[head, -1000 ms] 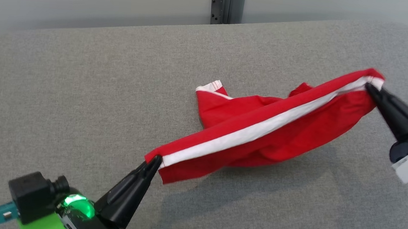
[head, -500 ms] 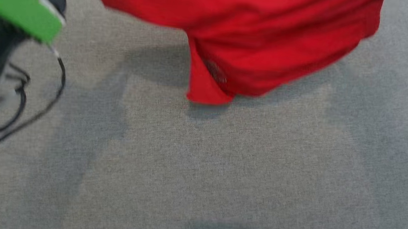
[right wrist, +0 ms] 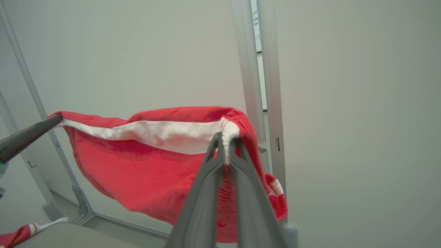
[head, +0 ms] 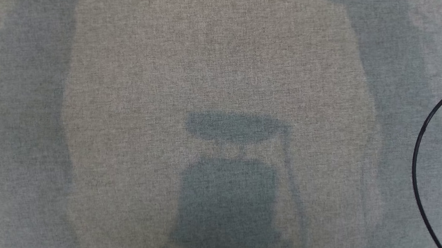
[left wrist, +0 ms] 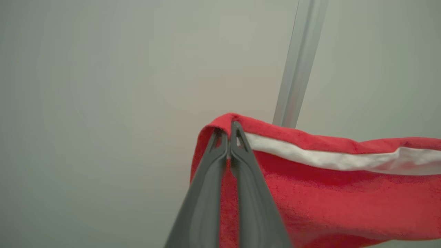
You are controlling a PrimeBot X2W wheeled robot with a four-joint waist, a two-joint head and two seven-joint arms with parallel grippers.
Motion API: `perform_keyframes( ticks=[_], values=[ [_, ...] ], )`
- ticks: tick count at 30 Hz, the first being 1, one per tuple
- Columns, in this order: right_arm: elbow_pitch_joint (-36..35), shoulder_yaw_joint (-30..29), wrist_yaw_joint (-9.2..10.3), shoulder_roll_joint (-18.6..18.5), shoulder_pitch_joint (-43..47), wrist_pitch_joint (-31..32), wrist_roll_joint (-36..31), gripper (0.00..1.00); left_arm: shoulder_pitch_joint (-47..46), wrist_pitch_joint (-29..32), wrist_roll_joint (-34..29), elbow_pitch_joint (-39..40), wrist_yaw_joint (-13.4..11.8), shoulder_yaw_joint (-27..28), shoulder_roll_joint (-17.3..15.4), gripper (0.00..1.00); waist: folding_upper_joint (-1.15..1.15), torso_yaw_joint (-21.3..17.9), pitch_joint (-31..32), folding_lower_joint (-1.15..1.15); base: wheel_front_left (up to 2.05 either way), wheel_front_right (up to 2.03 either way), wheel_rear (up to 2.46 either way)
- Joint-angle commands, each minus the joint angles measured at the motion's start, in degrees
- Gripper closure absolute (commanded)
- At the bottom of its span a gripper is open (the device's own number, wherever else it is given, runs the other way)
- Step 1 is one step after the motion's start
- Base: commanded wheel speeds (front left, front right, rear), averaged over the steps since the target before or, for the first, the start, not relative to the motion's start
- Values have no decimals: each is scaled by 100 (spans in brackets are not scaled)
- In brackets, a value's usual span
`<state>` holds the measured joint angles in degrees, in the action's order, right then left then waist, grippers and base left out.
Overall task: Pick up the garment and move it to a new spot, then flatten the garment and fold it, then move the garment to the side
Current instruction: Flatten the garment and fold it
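Observation:
The garment [left wrist: 327, 193] is bright red with a white band along its top edge. It hangs stretched in the air between both grippers, in front of a pale wall. In the left wrist view my left gripper [left wrist: 229, 129] is shut on one upper corner of the garment. In the right wrist view my right gripper [right wrist: 225, 137] is shut on the opposite corner, pinching the white ribbed trim. The garment [right wrist: 144, 165] sags below that edge, and the left gripper [right wrist: 57, 119] holds its far end at that view's left.
The head view looks down on a grey fabric cushion [head: 226, 61] with my shadow across it and a black cable [head: 419, 155] at the right. A metal post [right wrist: 258, 69] stands behind the garment. Another red and white cloth [right wrist: 17, 234] lies at the lower left.
The head view has swung down onto the near part of the cushion. The garment, held between both grippers, passed out over that view's top edge.

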<state>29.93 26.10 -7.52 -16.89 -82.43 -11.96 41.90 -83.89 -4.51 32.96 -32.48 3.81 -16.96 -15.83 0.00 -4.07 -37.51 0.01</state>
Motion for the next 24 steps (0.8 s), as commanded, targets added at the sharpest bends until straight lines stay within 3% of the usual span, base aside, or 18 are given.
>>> perform_keyframes(
  ticks=[1, 4, 8, 15, 19, 24],
  values=[
    [5, 213, 6, -114, 334, -113, 195, 100, 324, -155, 62, -174, 117, -50, -39, 100, 0, 23, -139, -1, 0, 0, 0],
    [-248, 845, 5, -390, 1095, -263, 613, 100, 1121, -432, 265, -494, 281, -199, 81, 100, 0, 104, 37, -1, 0, 0, 0],
    [-887, 1367, 4, -1081, 2141, -328, 1286, 100, 2309, -390, 776, -436, 365, -433, 171, 100, 0, 243, 186, -1, 0, 0, 0],
    [-2057, 1486, 2, -2076, 3820, -328, 1561, 100, 4532, -415, 1143, 522, 368, -942, -15, 100, 0, 381, 873, -1, 0, 0, 0],
    [-2606, 1518, 2, -2437, 4777, -325, 1413, 100, 5768, -357, 1075, 1469, 73, -1120, -254, 100, 0, 397, 1464, -1, 0, 0, 0],
    [-3185, 1686, 2, -2895, 5901, -326, 1291, 100, 7393, -130, 1284, 2941, -547, -1155, -541, 100, 0, 293, 2028, -1, 0, 0, 0]
  ],
)
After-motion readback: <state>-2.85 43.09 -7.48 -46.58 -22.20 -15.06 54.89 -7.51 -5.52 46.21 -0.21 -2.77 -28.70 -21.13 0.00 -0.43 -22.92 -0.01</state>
